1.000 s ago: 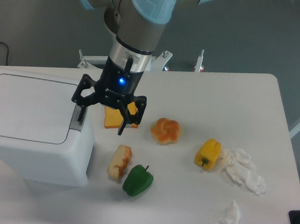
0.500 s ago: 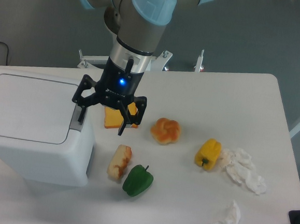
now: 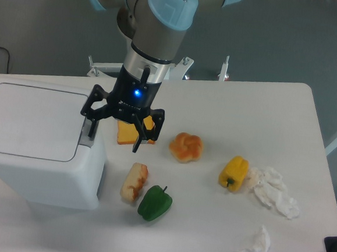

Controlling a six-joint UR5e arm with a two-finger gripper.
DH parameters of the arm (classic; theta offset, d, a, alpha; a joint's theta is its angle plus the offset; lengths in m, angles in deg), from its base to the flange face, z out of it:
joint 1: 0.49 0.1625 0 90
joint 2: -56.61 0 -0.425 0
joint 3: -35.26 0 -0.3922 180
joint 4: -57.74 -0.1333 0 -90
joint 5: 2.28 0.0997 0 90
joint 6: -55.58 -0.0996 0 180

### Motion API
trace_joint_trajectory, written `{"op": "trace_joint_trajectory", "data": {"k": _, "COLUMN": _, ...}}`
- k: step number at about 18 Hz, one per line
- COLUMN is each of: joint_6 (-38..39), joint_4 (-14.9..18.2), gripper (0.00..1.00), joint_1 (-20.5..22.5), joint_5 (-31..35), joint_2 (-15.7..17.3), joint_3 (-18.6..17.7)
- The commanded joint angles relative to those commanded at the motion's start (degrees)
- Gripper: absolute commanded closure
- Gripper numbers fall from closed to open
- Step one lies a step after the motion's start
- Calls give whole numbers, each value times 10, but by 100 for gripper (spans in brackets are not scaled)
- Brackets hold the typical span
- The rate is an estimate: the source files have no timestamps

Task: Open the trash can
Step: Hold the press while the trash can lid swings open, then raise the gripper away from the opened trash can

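Note:
The trash can (image 3: 35, 150) is a big white box at the table's left edge, its flat lid (image 3: 32, 120) lying shut. A grey push tab (image 3: 86, 137) sits at the lid's right rim. My gripper (image 3: 114, 134) hangs open just right of the bin, pointing down. Its left finger (image 3: 91, 124) stands right over the grey tab; I cannot tell whether it touches. The right finger (image 3: 138, 140) hangs over the table in front of an orange block.
An orange block (image 3: 134, 131) lies behind the gripper. A bread roll (image 3: 135, 182), green pepper (image 3: 155, 202), round bun (image 3: 185, 146), yellow pepper (image 3: 233, 172) and crumpled tissues (image 3: 274, 190) (image 3: 256, 245) are spread over the table to the right.

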Motion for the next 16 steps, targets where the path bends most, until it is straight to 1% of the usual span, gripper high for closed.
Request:
{"op": "trace_joint_trajectory", "data": {"k": 9, "joint_6": 6, "joint_4": 0, "gripper": 0, "joint_1": 2, "joint_5": -2, "joint_2": 1, "joint_3": 3}}
{"op": "trace_joint_trajectory", "data": {"k": 16, "joint_6": -2, "joint_4": 0, "gripper": 0, "joint_1": 4, "joint_5": 0, "joint_2": 3, "joint_3": 37}}
